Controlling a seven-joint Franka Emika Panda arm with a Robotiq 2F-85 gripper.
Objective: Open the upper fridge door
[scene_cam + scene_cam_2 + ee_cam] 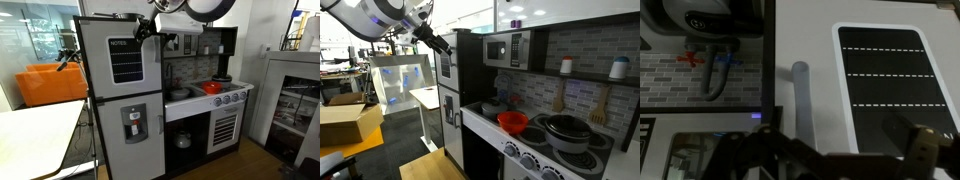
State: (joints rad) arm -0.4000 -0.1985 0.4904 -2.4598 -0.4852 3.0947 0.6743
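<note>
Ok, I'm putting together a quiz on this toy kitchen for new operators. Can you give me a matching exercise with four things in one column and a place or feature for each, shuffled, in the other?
Things:
1. upper fridge door
2. lower fridge door
3. red bowl
4. microwave

Places and features:
A. sits on the counter beside the black pot
B. carries a dispenser panel
C. set in the wall above the counter
D. carries a black panel with white dashed lines

Pairs: 1-D, 2-B, 3-A, 4-C.
</note>
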